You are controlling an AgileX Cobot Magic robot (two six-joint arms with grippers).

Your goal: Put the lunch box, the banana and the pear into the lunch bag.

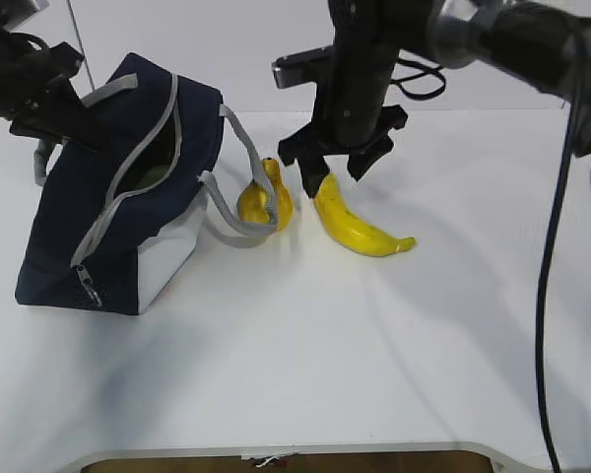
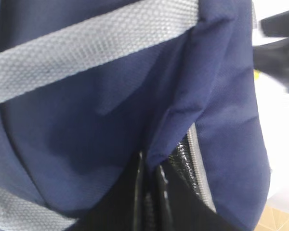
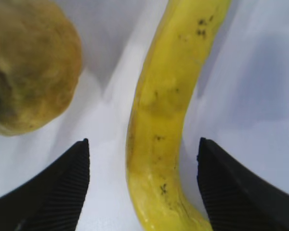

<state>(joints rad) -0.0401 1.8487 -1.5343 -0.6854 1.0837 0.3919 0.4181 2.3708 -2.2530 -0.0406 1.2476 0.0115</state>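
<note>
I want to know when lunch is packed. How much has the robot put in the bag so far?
Not much that I can see. The bag is unzipped, and the left hand pinches its edge. I cannot tell if the lunch box is inside. The right hand is open above the banana on the table, not gripping yet. The pear waits beside the bag.

navy cloth lunch bag (image 1: 128, 187), woven grey webbing handles (image 2: 86, 45); smooth speckled banana (image 3: 168, 120); bumpy matt pear (image 3: 29, 67).

Right tool (image 3: 143, 168) open, left tool (image 2: 149, 192) clamped
</note>
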